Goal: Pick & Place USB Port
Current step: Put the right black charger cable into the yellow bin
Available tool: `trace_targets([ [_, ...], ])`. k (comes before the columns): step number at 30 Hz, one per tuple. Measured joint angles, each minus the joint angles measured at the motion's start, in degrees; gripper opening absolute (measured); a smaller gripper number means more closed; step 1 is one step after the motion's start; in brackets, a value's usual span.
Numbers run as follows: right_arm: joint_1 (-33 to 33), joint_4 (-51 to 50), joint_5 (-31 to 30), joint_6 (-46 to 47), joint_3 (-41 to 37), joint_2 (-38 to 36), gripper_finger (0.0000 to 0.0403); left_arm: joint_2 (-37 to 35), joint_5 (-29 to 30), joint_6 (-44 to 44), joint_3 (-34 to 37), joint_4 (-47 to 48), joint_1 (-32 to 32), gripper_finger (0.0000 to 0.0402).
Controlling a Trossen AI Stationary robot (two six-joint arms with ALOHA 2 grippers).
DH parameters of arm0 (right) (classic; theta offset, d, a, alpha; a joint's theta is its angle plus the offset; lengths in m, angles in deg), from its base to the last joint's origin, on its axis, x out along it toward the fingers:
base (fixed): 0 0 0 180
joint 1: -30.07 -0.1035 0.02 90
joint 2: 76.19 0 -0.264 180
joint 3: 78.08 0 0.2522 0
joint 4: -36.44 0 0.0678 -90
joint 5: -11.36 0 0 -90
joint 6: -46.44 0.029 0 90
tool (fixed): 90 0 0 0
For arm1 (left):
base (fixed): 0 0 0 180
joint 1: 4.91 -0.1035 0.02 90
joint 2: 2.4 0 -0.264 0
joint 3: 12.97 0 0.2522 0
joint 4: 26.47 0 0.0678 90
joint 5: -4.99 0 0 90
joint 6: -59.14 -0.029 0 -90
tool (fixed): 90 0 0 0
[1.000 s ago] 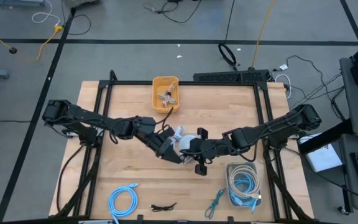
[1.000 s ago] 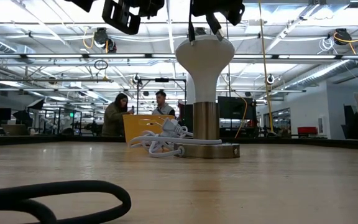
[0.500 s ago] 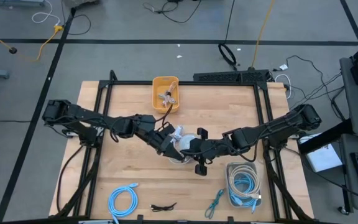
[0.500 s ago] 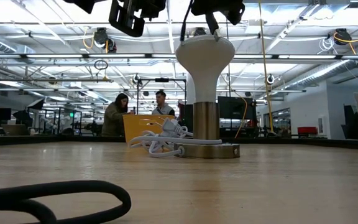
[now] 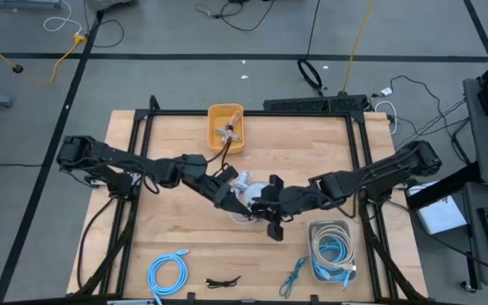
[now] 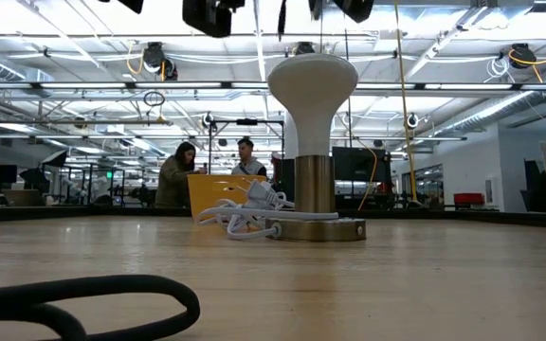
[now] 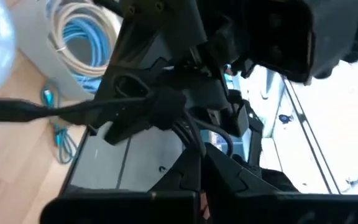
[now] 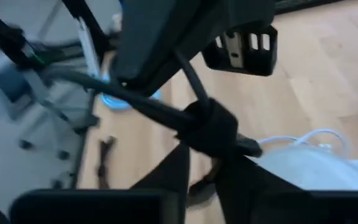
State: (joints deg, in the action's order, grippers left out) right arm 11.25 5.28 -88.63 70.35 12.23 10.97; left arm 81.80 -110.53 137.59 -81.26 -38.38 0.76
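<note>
Left wrist view: the left tool (image 7: 197, 163) is clenched on a black cable (image 7: 73, 111), which the right tool (image 8: 205, 163) also pinches near its thick plug. High view: both tools meet mid-surface (image 5: 312, 144) above the white lamp (image 5: 248, 195). A yellow bin (image 5: 225, 127) sits behind; a clear box (image 5: 333, 250) of coiled cables lies near the front right.

Bright, even overhead light; ceiling lamps (image 6: 159, 59) glare in the low view; both wrist views are blurred.
</note>
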Motion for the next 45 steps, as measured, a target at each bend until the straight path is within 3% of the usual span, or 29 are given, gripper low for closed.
trace_targets([
  [8,0.11,-0.84,1.08,7.27,0.00,-4.39,0.0220,-4.75,-0.36,-3.07,0.00,2.70,-1.97,0.0002],
  [12,0.11,-2.11,1.09,9.17,0.00,-5.91,0.0292,-9.61,-1.27,-6.81,0.00,10.71,-4.60,0.0002],
  [17,-0.25,-2.86,4.15,13.52,0.00,-6.13,0.0344,-17.34,1.69,-17.63,-0.11,31.20,-10.19,0.0002],
  [21,-1.57,1.21,4.05,13.79,0.00,-6.03,0.0354,-19.44,7.26,-28.69,0.02,47.24,-14.87,0.0001],
  [25,-1.67,6.40,2.67,12.76,0.00,-5.69,0.0348,-19.06,14.19,-43.07,0.02,55.43,-17.80,0.0001],
  [28,-1.37,10.17,2.34,12.42,0.00,-5.75,0.0344,-17.66,18.69,-51.06,0.02,56.50,-19.58,0.0001],
  [35,-0.68,15.97,-0.70,12.15,0.00,-5.71,0.0344,-13.66,26.84,-57.47,0.04,57.78,-26.51,0.0001],
  [40,-0.74,19.70,-0.62,11.35,0.00,-5.72,0.0344,-7.45,26.69,-62.25,-1.66,57.77,-30.71,0.0001],
  [45,-0.64,19.72,-0.69,11.22,0.00,-5.71,0.0343,-0.46,25.73,-67.04,-8.08,58.68,-32.47,0.0001],
])
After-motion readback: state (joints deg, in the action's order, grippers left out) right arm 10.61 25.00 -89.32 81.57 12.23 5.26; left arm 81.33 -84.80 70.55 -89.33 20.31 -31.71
